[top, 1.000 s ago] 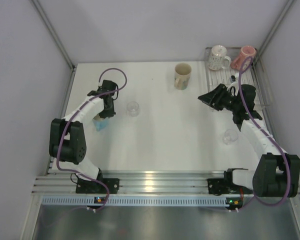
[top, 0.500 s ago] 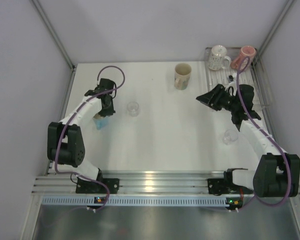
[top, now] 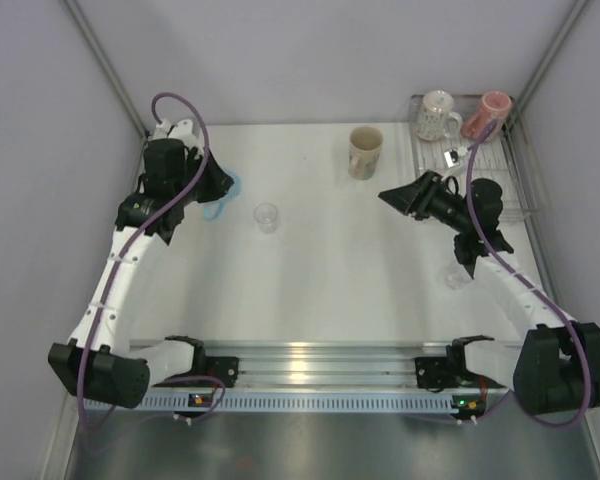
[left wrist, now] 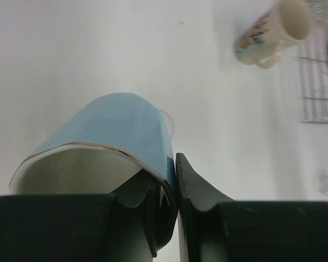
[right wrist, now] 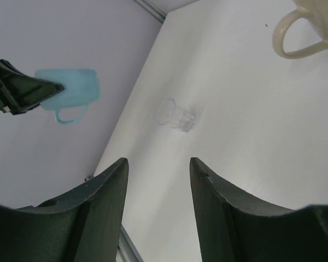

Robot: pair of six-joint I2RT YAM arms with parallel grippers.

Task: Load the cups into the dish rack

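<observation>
Near the far left corner, the left gripper [left wrist: 169, 176] is pinching the blue mug [left wrist: 120, 123] by its rim, apparently airborne; the right gripper [right wrist: 157, 165] is gaping empty.

Table middle: the bare white table [top: 330, 300] lies open between the two arms, down to the near rail.
Ten o'clock: a clear glass [top: 267, 216] stands alone, near the light blue mug [top: 231, 184] pinched in the left gripper [top: 216, 186], not touching it.
Twelve o'clock: the cream mug [top: 365, 151] stands upright just left of the dish rack [top: 508, 160].
Rack, two o'clock: a white mug [top: 437, 115] and a pink mug [top: 490, 112] fill the far end; the right arm overhangs the nearer bars.
Rack's nine o'clock side: the right gripper [top: 392, 196], jaws spread, hangs across the approach.
Four o'clock: a second glass [top: 458, 275] stands by the right forearm.
</observation>
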